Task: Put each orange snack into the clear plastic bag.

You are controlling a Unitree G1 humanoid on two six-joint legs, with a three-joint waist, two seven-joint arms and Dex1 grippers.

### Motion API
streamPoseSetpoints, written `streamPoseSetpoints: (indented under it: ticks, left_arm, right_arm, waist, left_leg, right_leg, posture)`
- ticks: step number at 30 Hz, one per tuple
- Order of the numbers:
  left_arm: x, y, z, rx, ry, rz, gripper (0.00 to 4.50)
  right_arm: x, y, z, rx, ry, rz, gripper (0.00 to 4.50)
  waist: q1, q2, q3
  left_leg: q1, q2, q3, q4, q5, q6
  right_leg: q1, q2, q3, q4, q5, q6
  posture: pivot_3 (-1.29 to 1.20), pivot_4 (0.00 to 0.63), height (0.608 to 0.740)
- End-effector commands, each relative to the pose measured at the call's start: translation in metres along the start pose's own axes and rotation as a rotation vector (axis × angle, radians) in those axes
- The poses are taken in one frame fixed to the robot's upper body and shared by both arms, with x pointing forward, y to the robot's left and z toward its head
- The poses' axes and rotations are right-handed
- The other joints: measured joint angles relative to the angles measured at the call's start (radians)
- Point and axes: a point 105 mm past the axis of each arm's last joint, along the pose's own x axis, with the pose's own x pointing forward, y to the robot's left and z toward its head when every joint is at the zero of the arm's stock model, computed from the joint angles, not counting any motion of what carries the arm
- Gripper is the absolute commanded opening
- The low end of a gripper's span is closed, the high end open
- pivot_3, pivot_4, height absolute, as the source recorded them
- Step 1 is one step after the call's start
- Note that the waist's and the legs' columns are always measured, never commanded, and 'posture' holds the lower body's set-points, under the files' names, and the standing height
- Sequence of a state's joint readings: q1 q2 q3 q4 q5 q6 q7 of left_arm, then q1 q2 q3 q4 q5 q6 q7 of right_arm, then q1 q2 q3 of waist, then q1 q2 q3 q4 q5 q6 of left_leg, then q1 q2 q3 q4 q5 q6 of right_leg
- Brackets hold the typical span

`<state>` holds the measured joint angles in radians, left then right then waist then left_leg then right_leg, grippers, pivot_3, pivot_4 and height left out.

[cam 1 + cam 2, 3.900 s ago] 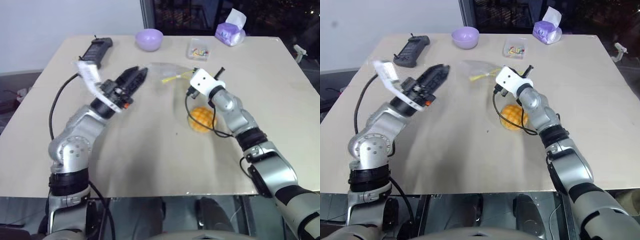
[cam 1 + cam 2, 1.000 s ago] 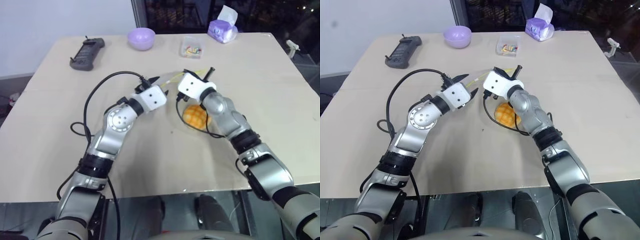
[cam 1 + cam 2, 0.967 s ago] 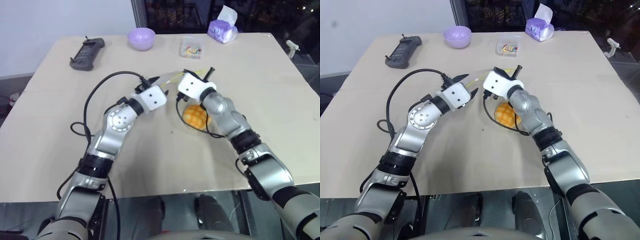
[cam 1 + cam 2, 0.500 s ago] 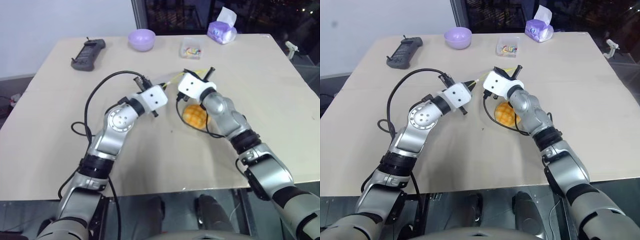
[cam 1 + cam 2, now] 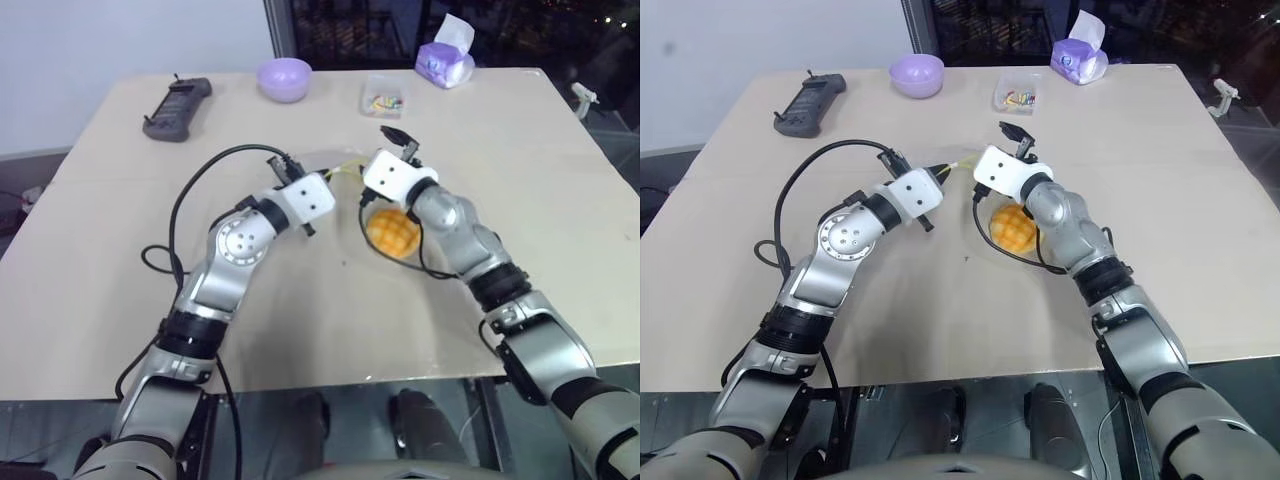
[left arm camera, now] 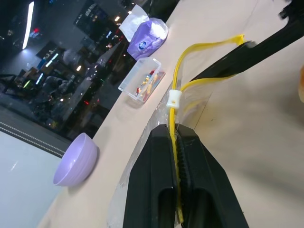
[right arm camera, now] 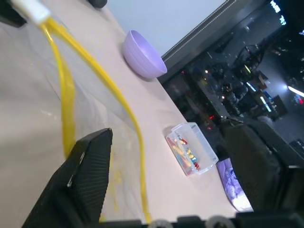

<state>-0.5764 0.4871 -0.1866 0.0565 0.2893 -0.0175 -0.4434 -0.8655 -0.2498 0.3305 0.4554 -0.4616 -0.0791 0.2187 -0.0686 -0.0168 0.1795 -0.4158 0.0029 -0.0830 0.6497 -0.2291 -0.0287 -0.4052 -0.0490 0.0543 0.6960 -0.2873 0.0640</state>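
The orange snack [image 5: 392, 235], round with a criss-cross pattern, lies on the table under my right forearm. The clear plastic bag [image 6: 142, 156] hangs just above the table between the two grippers, its yellow seal strip [image 6: 176, 80] looping out ahead. My left gripper [image 6: 175, 130] is shut on that strip at the bag's edge. My right gripper [image 5: 390, 150] stands open just beyond the snack. Its fingers [image 7: 90, 161] are wide apart on either side of the yellow strip [image 7: 66, 90] and do not pinch it.
At the far edge of the table [image 5: 560, 150] stand a purple bowl [image 5: 283, 77], a small clear box of colourful bits [image 5: 386, 98] and a purple tissue pack [image 5: 446, 62]. A black remote [image 5: 177, 95] lies at the far left.
My left gripper has closed on the bag's yellow strip. My right gripper, shut on the bag before, has opened and let it go.
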Motion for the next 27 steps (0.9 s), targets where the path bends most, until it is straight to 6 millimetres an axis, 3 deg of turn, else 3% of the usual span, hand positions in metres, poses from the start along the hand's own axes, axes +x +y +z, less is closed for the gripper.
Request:
streamPoseSetpoints:
  ticks: [1, 5, 6, 9, 11, 13, 15, 21, 27]
  left_arm:
    - [-0.002, 0.007, 0.006, 0.02, -0.025, 0.023, 0.0]
    - [-0.002, 0.008, 0.005, 0.014, -0.022, 0.03, 0.0]
    - [-0.001, 0.008, 0.005, 0.012, -0.022, 0.032, 0.0]
    - [0.0, 0.009, 0.006, 0.006, -0.028, 0.038, 0.0]
    - [0.0, 0.01, 0.007, 0.004, -0.037, 0.046, 0.0]
    - [0.0, 0.011, 0.008, 0.001, -0.042, 0.05, 0.0]
    - [0.0, 0.011, 0.01, -0.001, -0.052, 0.051, 0.0]
    - [0.0, 0.008, 0.02, 0.001, -0.107, 0.03, 0.0]
    - [-0.004, -0.011, 0.038, 0.032, -0.219, -0.073, 0.0]
  right_arm:
    - [-0.008, -0.028, 0.015, 0.092, -0.055, -0.064, 3.79]
    - [-0.016, -0.032, 0.017, 0.297, -0.07, -0.051, 3.79]
    - [-0.017, -0.031, 0.017, 0.355, -0.074, -0.039, 3.55]
    - [-0.021, -0.025, 0.016, 0.45, -0.07, -0.003, 2.58]
    - [-0.021, -0.02, 0.014, 0.531, -0.062, 0.014, 1.49]
    - [-0.02, -0.015, 0.015, 0.578, -0.055, 0.032, 0.97]
    - [-0.019, -0.011, 0.013, 0.622, -0.041, 0.039, 0.09]
    - [-0.013, -0.006, 0.007, 0.666, -0.003, 0.044, 0.04]
    - [-0.009, 0.002, 0.0, 0.6, 0.029, 0.079, 0.04]
  waist:
    - [0.0, 0.0, 0.0]
    - [0.0, 0.0, 0.0]
    - [0.001, 0.0, 0.0]
    - [0.001, 0.0, 0.0]
    - [0.001, 0.0, 0.0]
    - [0.001, 0.0, 0.0]
    - [0.001, 0.0, 0.0]
    - [0.001, 0.0, 0.0]
    - [0.001, 0.0, 0.0]
  left_leg:
    - [0.0, 0.0, 0.0, 0.0, 0.0, 0.0]
    - [0.0, 0.0, 0.0, 0.0, -0.001, 0.001]
    - [0.0, 0.0, 0.0, 0.0, -0.001, 0.001]
    - [0.0, 0.0, -0.001, 0.0, -0.001, 0.002]
    - [0.0, 0.0, 0.0, 0.001, -0.001, 0.002]
    - [0.0, 0.0, 0.0, 0.001, -0.001, 0.002]
    - [0.0, 0.0, -0.001, 0.001, -0.001, 0.002]
    - [0.0, 0.0, -0.001, 0.001, -0.001, 0.002]
    - [0.0, 0.0, 0.0, 0.001, -0.001, 0.002]
  right_leg:
    - [0.0, 0.0, 0.0, 0.0, 0.0, 0.0]
    - [0.0, 0.0, 0.0, 0.0, 0.0, 0.0]
    - [0.0, 0.0, 0.0, 0.0, 0.0, 0.0]
    - [0.0, 0.0, 0.0, 0.0, 0.0, 0.0]
    - [0.0, 0.0, 0.0, 0.0, 0.0, 0.0]
    - [0.0, 0.0, 0.0, 0.0, 0.0, 0.0]
    - [0.0, 0.0, 0.0, 0.001, 0.0, 0.0]
    - [0.0, 0.0, -0.001, 0.0, 0.0, 0.0]
    - [0.0, 0.0, -0.001, 0.0, 0.0, 0.0]
  posture:
    - [0.0, 0.15, 0.74]
    - [0.0, 0.15, 0.74]
    - [0.0, 0.15, 0.74]
    - [0.0, 0.15, 0.74]
    - [0.0, 0.15, 0.74]
    - [0.0, 0.15, 0.74]
    - [0.0, 0.15, 0.74]
    - [0.0, 0.15, 0.74]
    - [0.0, 0.15, 0.74]
